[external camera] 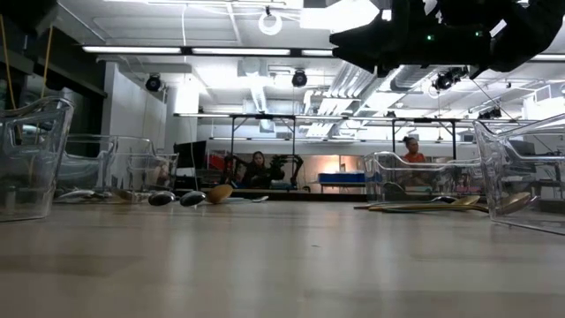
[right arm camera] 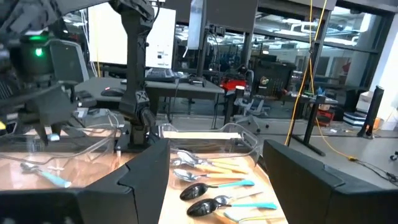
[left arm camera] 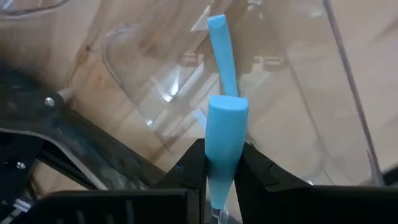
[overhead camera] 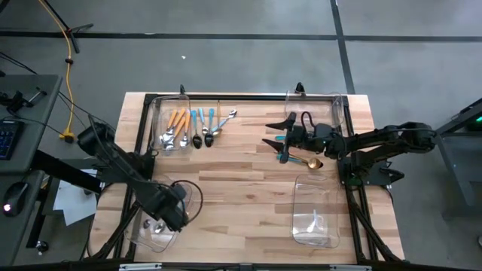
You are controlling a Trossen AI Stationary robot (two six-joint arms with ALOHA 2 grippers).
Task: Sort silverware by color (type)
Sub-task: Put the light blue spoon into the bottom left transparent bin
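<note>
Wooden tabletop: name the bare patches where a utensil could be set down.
Bare wood runs across the wooden tabletop's middle, between the clear bin under the left gripper and the clear plastic bin at front right. Crowded: the row of orange- and blue-handled utensils at back left, and around the right gripper.

At 9 o'clock a clear bin [external camera: 35, 155] stands on the wooden surface [external camera: 265, 256], with spoons [external camera: 177, 198] lying just past it. At 3 o'clock another clear bin [external camera: 521, 172] sits beside flat utensils [external camera: 424, 206]. A dark arm [external camera: 424, 31] hangs at 1 o'clock. 2 people [external camera: 258, 168] sit beyond.
</note>
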